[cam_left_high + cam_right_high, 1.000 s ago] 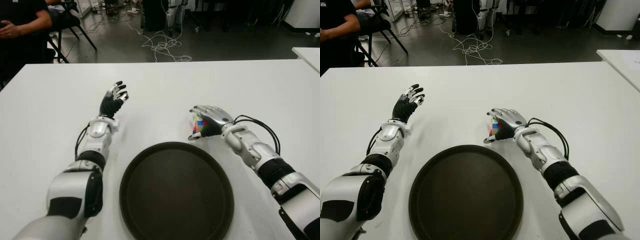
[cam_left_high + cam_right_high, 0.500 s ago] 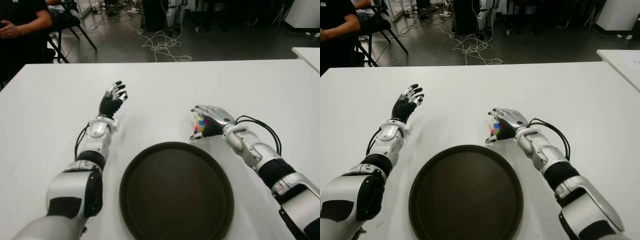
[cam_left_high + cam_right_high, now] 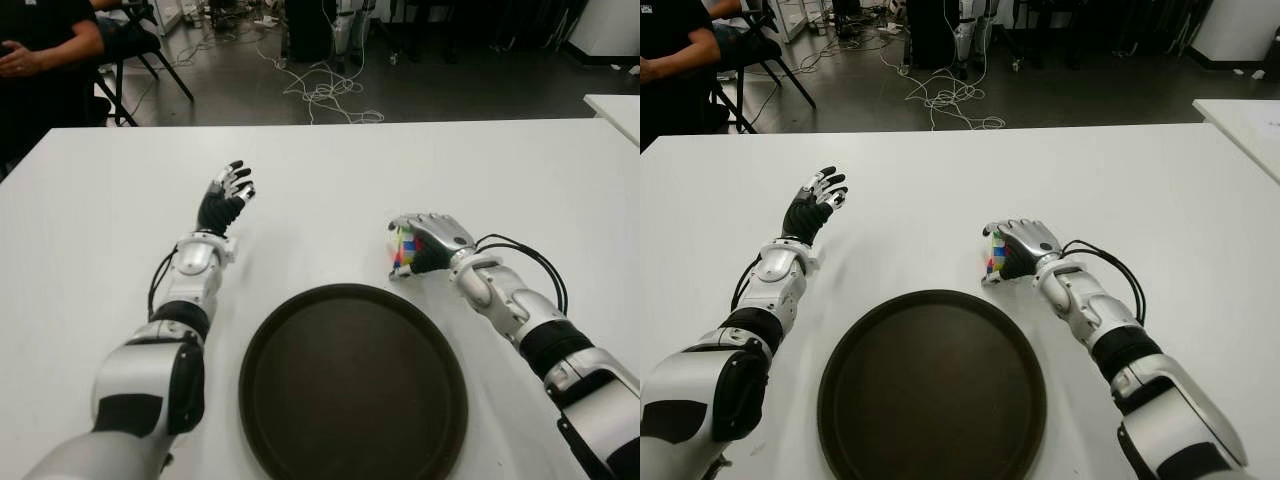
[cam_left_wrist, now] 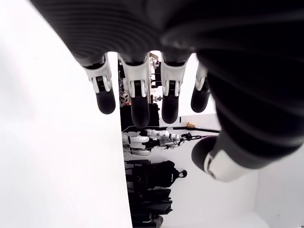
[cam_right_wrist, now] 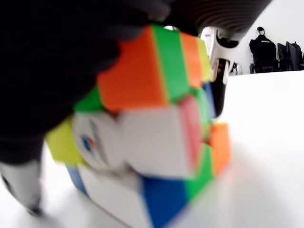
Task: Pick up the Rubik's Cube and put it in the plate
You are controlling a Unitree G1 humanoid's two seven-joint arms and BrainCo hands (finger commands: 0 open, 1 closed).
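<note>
Right hand (image 3: 432, 240) has shifted slightly to the right and curled tighter over the cube (image 3: 403, 250) since a second ago; left hand (image 3: 224, 201) hasn't moved.

Plate (image 3: 352, 382): dark, round, nearest on the desk (image 3: 80, 250), nothing in it. Its near rim is cut off at the bottom edge of the left eye view.

Cube sits just past the plate's far right rim, not in the plate. Right hand covers it from above with fingers (image 5: 220, 90) wrapped around it, so only a sliver of coloured tiles shows in the eye views. Right wrist view has the cube (image 5: 152, 137) filling the shot, blurred, dark palm over its top. Can't tell whether it's lifted or touching the desk.

Left hand is out past the plate on the left, well apart from it, fingers (image 4: 137, 95) spread and loose, holding nothing. It's held clear of the desk.

Desk is plain white. Corner of a second white table (image 3: 615, 105) shows at far right, cut off.

Beyond: dark floor with tangled cables (image 3: 325, 90), chair legs, and a seated person (image 3: 45, 50) at far left, mostly out of frame.
</note>
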